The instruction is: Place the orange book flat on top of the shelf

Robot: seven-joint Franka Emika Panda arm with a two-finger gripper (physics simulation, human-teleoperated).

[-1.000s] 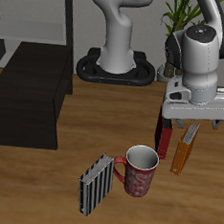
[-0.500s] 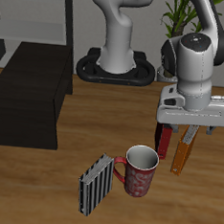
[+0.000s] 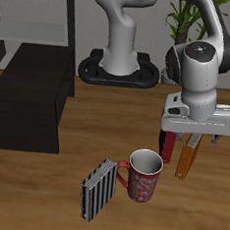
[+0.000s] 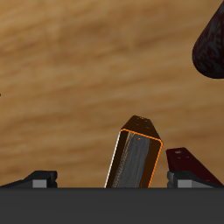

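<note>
The orange book (image 3: 186, 159) stands upright and leaning on the table, beside the dark red-and-black book (image 3: 168, 147). My gripper (image 3: 186, 143) is open and sits just over the orange book's upper end, with a finger on either side and not closed on it. In the wrist view the orange book (image 4: 135, 157) rises between my two fingertips (image 4: 40, 178), apart from both. The shelf (image 3: 29, 105), a low black cabinet with a flat top, stands across the table, far from the gripper.
A red patterned mug (image 3: 144, 176) stands close to the books, toward the table's front edge. A black-and-white striped book (image 3: 98, 191) leans beside the mug. A tall dark shelving frame (image 3: 37, 16) stands behind the shelf. The robot base (image 3: 119, 68) is at the back.
My gripper has come down toward the top of the orange book, and its fingers now straddle it. The books, the mug and the shelf have not moved.
</note>
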